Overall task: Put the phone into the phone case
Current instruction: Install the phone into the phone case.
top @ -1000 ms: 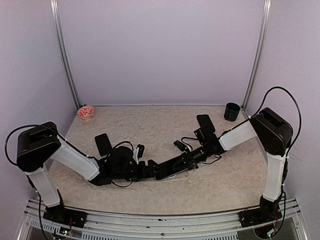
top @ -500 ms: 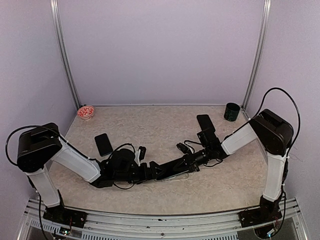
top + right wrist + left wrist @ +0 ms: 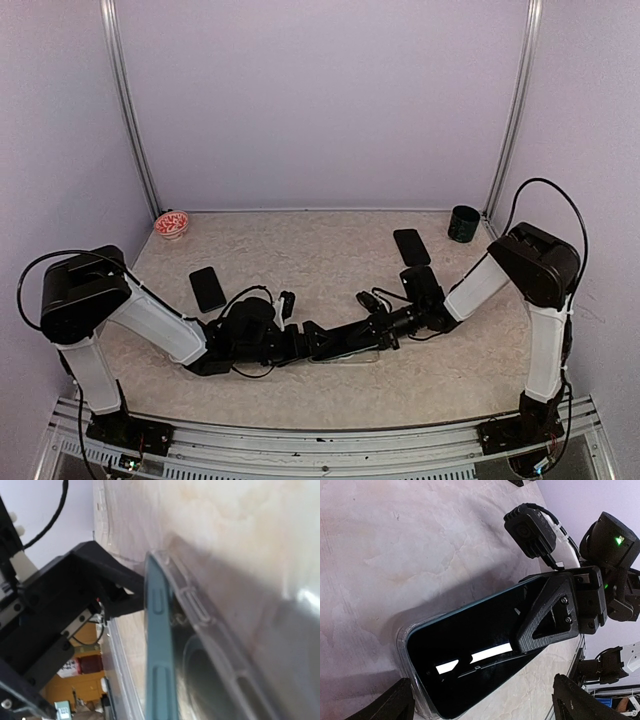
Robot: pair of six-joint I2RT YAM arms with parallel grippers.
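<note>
Clear case (image 3: 401,636) is barely showing from above; right end effector (image 3: 545,615) is pinching the glossy black, teal-edged phone (image 3: 470,635); left end effector (image 3: 481,695) is gaping wide.

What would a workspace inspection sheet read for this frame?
surface: beige mottled table, no spills seen.
job's things: phone lying in clear case, one edge raised above its rim.
clutter: two spare phones, bowl, cup.
tools: left tool open, astride the phone's end; right tool shut, pinching the phone's edge.
cables: black cables loop beside both wrists, off the phone.
surroundings: lilac walls, metal posts; bottle and other room items beyond the table.
</note>
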